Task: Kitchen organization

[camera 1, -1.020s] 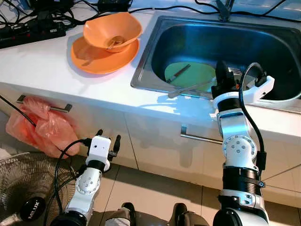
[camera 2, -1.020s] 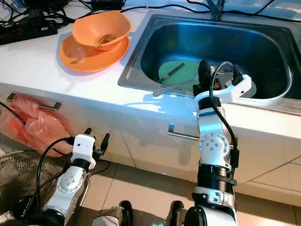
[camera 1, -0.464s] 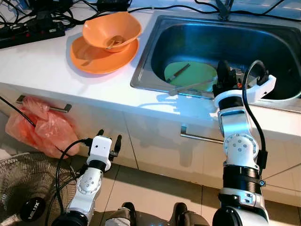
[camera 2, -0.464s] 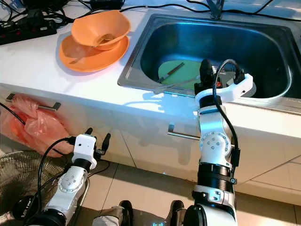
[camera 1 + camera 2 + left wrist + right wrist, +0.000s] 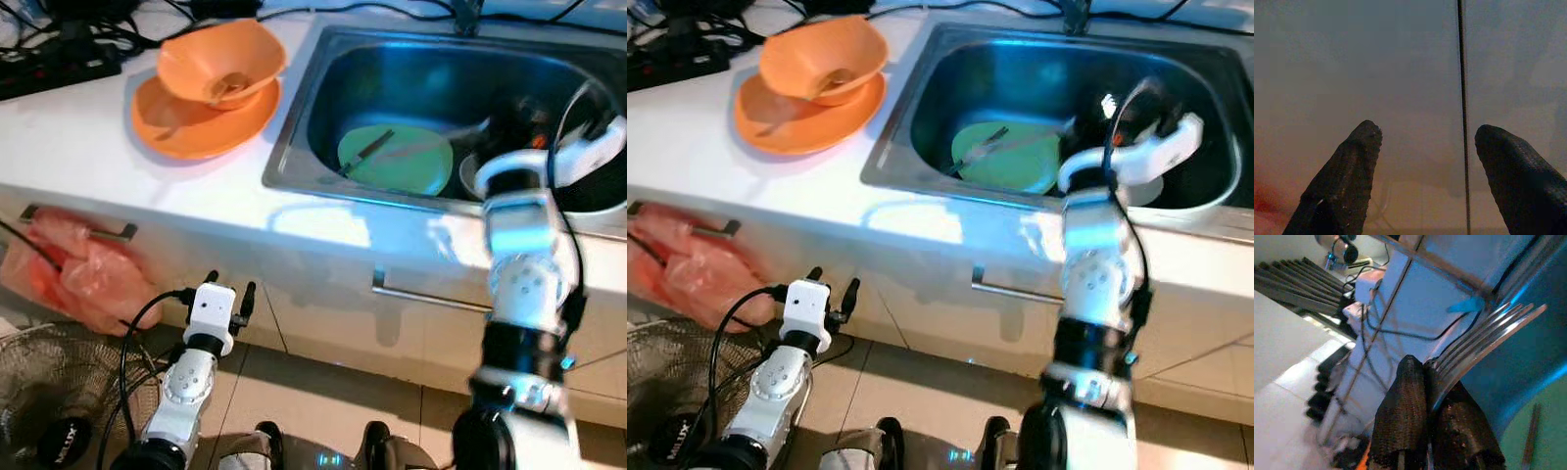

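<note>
Over the sink (image 5: 294, 147), the right gripper (image 5: 1432, 431) is clamped on a metal fork (image 5: 1484, 340), its tines pointing away from the fingers, with the green plate (image 5: 397, 159) below and just beside it. Low before the cabinet door (image 5: 1400, 73), the left gripper (image 5: 1422, 161) hangs with fingers apart.

My rig: silver-jointed arms, white wrist housings looped with black cables, jaws of textured black fingers (image 5: 1347, 181).

Orange bowl (image 5: 219, 61) on orange plate (image 5: 201, 117), upper left; green plate (image 5: 397, 162) in steel sink (image 5: 294, 127); white counter (image 5: 78, 127).
</note>
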Motion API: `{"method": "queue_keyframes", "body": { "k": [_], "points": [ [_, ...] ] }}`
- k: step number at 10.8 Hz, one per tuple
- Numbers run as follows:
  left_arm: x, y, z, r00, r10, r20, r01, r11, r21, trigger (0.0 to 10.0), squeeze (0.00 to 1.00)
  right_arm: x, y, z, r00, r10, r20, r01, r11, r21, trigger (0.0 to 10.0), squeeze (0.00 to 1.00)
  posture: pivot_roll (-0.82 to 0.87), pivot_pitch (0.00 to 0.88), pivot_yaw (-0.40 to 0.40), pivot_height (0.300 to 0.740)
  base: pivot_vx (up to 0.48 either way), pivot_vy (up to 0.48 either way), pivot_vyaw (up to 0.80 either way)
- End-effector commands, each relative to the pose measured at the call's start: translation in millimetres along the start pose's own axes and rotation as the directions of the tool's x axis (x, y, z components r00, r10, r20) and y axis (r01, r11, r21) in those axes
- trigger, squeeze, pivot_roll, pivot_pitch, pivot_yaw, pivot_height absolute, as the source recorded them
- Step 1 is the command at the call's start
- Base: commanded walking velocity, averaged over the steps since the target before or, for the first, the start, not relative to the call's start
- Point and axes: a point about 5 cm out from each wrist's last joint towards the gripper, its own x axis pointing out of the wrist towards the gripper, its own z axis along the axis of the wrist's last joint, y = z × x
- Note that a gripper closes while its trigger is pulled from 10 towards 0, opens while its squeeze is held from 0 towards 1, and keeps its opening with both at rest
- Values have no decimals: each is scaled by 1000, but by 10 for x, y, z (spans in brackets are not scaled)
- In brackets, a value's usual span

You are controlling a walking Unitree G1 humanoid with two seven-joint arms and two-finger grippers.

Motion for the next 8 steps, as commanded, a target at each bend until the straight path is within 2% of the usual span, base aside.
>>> {"method": "queue_keyframes", "body": {
  "k": [1, 2, 3, 5, 7, 8],
  "points": [
    [-30, 20, -51, 1000, 7, -21, -7, 1000, 4, 10000, 0, 33, -6, 20, 1000, -16, 15, 16, 998, -53, 10000, 0, 100, 192, 61, 740, 0, 0, 0],
    [-28, 16, -50, 1000, 9, -21, -9, 1000, 3, 10000, 0, 76, -8, 41, 1000, 5, 17, -2, 982, -190, 10000, 0, 103, 192, 58, 740, 0, 0, 0],
    [-27, 12, -50, 1000, 10, -21, -10, 1000, 3, 10000, 0, 111, 15, 37, 999, 35, 11, -30, 958, -286, 10000, 0, 104, 190, 57, 740, 0, 0, 0],
    [-21, 8, -49, 1000, 14, -20, -14, 1000, 4, 10000, 0, 197, 69, 14, 998, 68, 11, -59, 921, -386, 10000, 0, 111, 182, 54, 740, 0, 0, 0],
    [-20, 10, -47, 1000, 15, -18, -15, 1000, 5, 10000, 0, 251, 67, -33, 995, 97, -2, -84, 858, -507, 10000, 0, 111, 179, 54, 740, 0, 0, 0],
    [-21, 14, -47, 1000, 15, -17, -15, 1000, 6, 10000, 0, 258, 62, -84, 993, 116, -25, -109, 805, -584, 10000, 0, 114, 175, 53, 740, 0, 0, 0]
  ]
}}
